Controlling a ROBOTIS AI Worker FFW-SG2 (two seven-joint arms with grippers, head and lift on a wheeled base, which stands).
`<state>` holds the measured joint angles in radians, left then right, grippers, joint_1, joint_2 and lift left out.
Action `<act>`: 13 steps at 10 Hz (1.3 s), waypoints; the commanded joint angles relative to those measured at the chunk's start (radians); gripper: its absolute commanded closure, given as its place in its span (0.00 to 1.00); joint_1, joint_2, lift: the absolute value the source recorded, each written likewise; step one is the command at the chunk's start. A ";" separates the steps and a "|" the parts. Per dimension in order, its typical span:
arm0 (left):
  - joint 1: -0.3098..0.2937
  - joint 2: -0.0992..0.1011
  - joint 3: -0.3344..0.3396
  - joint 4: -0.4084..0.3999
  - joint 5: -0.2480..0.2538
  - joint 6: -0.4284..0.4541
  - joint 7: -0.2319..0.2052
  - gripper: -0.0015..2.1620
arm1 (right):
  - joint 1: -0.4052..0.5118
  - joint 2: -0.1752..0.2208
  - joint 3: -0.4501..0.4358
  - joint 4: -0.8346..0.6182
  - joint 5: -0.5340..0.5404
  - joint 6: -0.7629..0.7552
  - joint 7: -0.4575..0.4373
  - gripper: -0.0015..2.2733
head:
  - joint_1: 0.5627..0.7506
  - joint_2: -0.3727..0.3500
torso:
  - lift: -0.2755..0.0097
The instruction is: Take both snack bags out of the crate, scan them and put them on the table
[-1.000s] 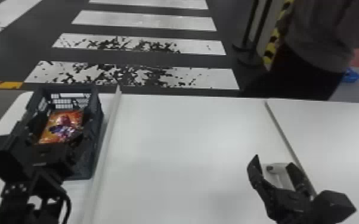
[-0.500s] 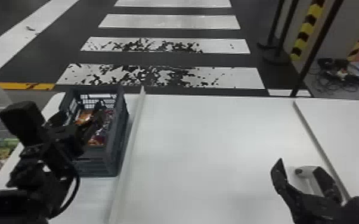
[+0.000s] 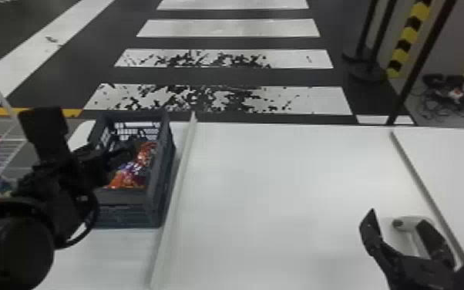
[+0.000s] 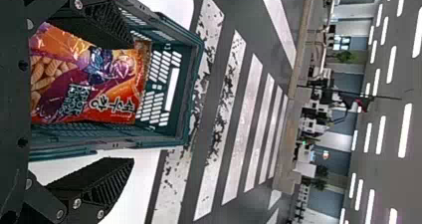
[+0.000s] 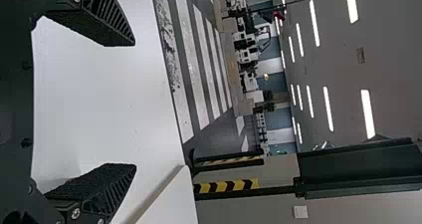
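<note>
Dark grey floor with white crossing stripes [image 3: 223, 28], paint flaked on the nearer ones; rows of ceiling lights [image 4: 406, 115] farther off. White flat surface [image 3: 281, 185] in front, two strips running along it, a pale raised strip [image 3: 175, 200] by the crate and a grey strip [image 3: 427, 193] on the right. White wire rack [image 3: 2, 154] with coloured packets at far left. Dark blue-grey plastic crate [image 3: 158, 204] with lattice walls, on the surface's left part. Black two-fingered left pincer [image 3: 121, 156] is at the crate, spread wide, gripping nothing; left wrist view has one finger over the crate, the other past its side wall; contact with the crate, cannot tell. Black right pincer [image 3: 397, 218] also wide and empty, above the surface's right part. Shiny orange-and-purple snack bag [image 4: 84, 79] inside the crate, printed side showing, ungripped. Pale handheld scanner [image 3: 414, 220] on the surface near the grey strip, partly behind the right pincer. Count: one surface, two strips, one crate, two pincers, one scanner, one snack bag clear; second bag in the crate, cannot tell.
</note>
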<state>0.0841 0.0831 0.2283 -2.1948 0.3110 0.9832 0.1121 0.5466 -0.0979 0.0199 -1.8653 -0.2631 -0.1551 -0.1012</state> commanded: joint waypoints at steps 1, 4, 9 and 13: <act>-0.063 0.029 0.010 0.035 0.003 0.121 0.003 0.10 | -0.001 0.000 0.002 0.000 0.004 0.001 0.000 0.06 | 0.70 0.61 | 0.63; -0.129 0.046 0.011 0.162 0.003 0.121 0.000 0.10 | 0.006 -0.003 0.002 0.000 0.005 0.001 0.000 0.06 | 0.70 0.63 | 0.63; -0.313 0.104 -0.009 0.417 0.010 0.105 -0.009 0.10 | 0.021 -0.005 -0.002 0.000 0.010 0.001 0.000 0.06 | 0.70 0.66 | 0.63; -0.362 0.129 -0.063 0.543 -0.041 0.081 -0.037 0.10 | 0.016 -0.013 -0.003 0.008 0.008 -0.002 0.000 0.06 | 0.70 0.67 | 0.63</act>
<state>-0.2743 0.2112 0.1701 -1.6655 0.2756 1.0681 0.0758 0.5634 -0.1091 0.0168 -1.8593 -0.2533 -0.1552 -0.1013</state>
